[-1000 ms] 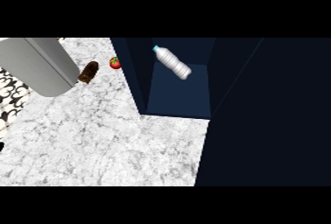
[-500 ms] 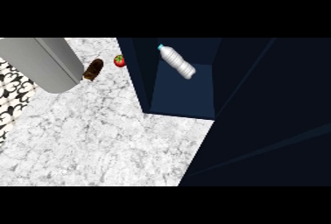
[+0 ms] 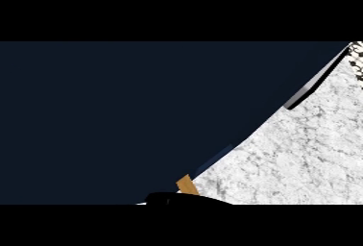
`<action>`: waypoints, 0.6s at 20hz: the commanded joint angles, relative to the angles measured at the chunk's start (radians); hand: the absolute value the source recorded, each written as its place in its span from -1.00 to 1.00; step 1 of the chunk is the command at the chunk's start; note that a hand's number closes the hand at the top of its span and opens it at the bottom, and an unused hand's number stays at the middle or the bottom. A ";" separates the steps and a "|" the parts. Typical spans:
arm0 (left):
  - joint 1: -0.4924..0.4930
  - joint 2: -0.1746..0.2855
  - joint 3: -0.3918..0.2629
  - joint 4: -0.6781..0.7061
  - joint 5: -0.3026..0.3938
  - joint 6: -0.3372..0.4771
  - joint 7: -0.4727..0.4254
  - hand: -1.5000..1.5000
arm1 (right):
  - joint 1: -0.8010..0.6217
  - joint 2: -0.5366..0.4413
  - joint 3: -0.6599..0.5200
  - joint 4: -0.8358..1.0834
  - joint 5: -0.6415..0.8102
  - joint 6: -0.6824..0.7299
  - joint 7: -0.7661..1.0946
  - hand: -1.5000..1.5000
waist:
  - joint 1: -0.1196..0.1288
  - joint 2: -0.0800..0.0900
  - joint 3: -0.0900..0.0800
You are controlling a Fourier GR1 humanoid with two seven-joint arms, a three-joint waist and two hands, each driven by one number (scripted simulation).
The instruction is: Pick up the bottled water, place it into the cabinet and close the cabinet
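navy cabinet [image 3: 127, 120], marble counter [image 3: 312, 163] at right

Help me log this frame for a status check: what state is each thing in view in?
dark blue panel: fills most of the view; open or shut cannot be told.
bottled water: not in view.
counter: shows only at the right.
grey bar: tilted, along the panel's edge.
tan piece: at the panel's lower corner.
black shape: at the lower edge; too little shows to identify.

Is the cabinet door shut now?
Cannot tell. A dark blue panel fills most of the view beside the marble counter; no door edge shows.
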 commanded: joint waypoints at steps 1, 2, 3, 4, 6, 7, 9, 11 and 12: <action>0.038 0.017 0.078 0.029 0.038 -0.065 -0.012 -1.00 | -0.245 0.023 0.004 0.123 -0.135 -0.065 -0.004 1.00 | -0.014 0.005 0.006; 0.066 -0.011 0.068 0.026 0.025 -0.076 -0.029 -1.00 | -0.298 0.023 -0.030 0.185 -0.166 -0.053 -0.005 1.00 | -0.018 0.006 0.006; 0.077 -0.043 0.060 0.058 -0.009 -0.076 -0.051 -1.00 | -0.341 0.023 -0.060 0.226 -0.196 -0.033 -0.007 1.00 | -0.043 0.007 0.006; 0.080 -0.014 0.102 0.058 0.024 -0.099 -0.032 -1.00 | -0.376 0.024 -0.081 0.286 -0.214 -0.023 -0.010 1.00 | -0.051 0.008 0.007; 0.142 -0.020 0.154 0.054 0.044 -0.139 -0.040 -1.00 | -0.393 0.024 -0.056 0.355 -0.242 -0.086 -0.050 1.00 | -0.053 0.005 0.008; 0.148 -0.043 0.131 0.078 0.015 -0.164 -0.051 -1.00 | -0.397 0.024 -0.130 0.386 -0.294 -0.055 -0.011 1.00 | -0.063 0.007 0.008; 0.199 -0.041 0.206 0.110 0.026 -0.220 -0.060 -1.00 | -0.359 0.024 -0.122 0.388 -0.284 -0.076 -0.026 1.00 | -0.078 0.004 0.009; 0.200 -0.055 0.198 0.029 0.020 -0.196 -0.034 -1.00 | -0.355 0.024 -0.165 0.497 -0.312 -0.006 -0.064 1.00 | -0.082 0.009 0.010; 0.218 -0.103 0.214 0.102 -0.010 -0.241 -0.063 -1.00 | -0.357 0.024 -0.143 0.464 -0.313 -0.029 -0.045 1.00 | -0.094 0.005 0.009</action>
